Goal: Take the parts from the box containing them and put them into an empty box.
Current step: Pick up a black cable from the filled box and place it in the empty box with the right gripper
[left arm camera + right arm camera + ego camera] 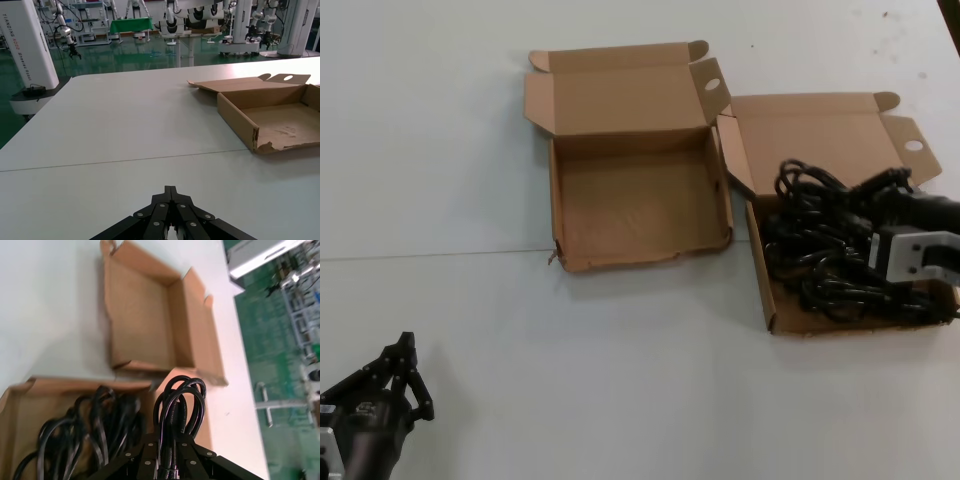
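Cable bundle (pixel 180 405), coiled black cord, is pinched in the right gripper (pixel 167 460) and rides just above the full box (pixel 775 300) on the robot's right, its loops poking up between the fingers. The call now: lift straight until the loops hang free of the tangle of black cables (pixel 825 255) underneath, since a snagged cord could drag the whole pile or tip the light cardboard, then swing left. The empty box (pixel 640 200) waits just beside it, lid folded back, bare floor showing, front corner torn and ragged. Best to drop over its middle, away from that weak wall. The left gripper (pixel 395 375) sits parked near the table's front left, fingers closed on nothing.
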Action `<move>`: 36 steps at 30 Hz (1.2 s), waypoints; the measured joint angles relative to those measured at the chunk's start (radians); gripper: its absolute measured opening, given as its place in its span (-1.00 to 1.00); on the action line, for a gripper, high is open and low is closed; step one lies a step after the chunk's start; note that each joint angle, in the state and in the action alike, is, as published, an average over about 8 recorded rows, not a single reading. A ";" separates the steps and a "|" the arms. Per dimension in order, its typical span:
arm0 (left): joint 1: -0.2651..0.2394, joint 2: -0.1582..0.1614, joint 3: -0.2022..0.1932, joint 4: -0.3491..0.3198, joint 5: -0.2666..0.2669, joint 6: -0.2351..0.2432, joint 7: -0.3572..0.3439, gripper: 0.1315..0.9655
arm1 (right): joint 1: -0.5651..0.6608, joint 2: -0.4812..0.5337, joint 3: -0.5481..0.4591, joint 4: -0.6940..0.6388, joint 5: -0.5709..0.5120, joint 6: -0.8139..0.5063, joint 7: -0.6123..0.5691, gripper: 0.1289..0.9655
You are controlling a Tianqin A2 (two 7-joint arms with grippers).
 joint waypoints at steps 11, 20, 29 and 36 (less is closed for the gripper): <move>0.000 0.000 0.000 0.000 0.000 0.000 0.000 -0.94 | 0.012 -0.010 -0.042 0.075 0.095 0.015 0.000 -0.88; 0.000 0.000 0.000 0.000 0.000 0.000 0.000 -0.94 | 0.104 -0.030 -0.149 -0.086 0.208 0.107 0.000 -0.88; 0.000 0.000 0.000 0.000 0.000 0.000 0.000 -0.94 | 0.247 -0.052 -0.264 -0.377 0.383 0.219 0.000 -0.88; 0.000 0.000 0.000 0.000 0.000 0.000 0.000 -0.94 | 0.353 -0.056 -0.401 -0.577 0.547 0.303 0.000 -0.88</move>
